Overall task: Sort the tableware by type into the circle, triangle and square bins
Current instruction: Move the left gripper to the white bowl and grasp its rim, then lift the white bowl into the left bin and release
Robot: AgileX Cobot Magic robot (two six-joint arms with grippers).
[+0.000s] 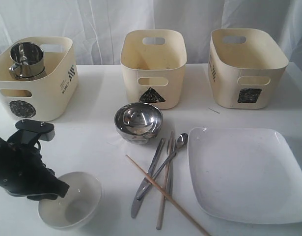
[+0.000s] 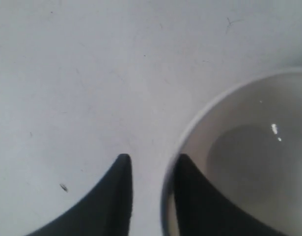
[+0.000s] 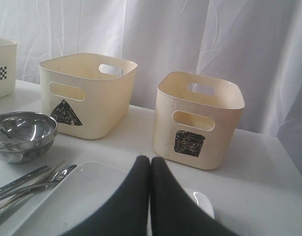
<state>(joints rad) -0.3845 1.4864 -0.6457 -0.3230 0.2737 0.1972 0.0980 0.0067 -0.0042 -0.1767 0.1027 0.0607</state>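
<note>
A white table (image 1: 92, 132) holds 3 cream bins along its far edge.

- **Bins:** the circle bin (image 1: 42, 93) at far left has a steel mug (image 1: 27, 60) inside. The triangle bin (image 1: 153, 83) is in the middle and the square bin (image 1: 246, 73) at far right.
- **Centre:** a steel bowl (image 1: 139, 123) sits upright just near of the triangle bin. Nearer still, the steel cutlery (image 1: 158, 172) lies in a loose bundle, crossed by a wooden chopstick (image 1: 190, 219).
- **Right:** a large white square plate (image 1: 244, 172) lies flat.
- **Near left:** the white bowl (image 1: 77, 206) stands upright.
- **Left gripper (image 2: 153, 162):** it straddles the white bowl's rim, 1 finger inside and 1 outside. Its jaws are apart and not yet clamped.
- **Right gripper (image 3: 150, 160):** it is held level on the near side of the plate with its fingers pressed together, holding nothing.
</note>
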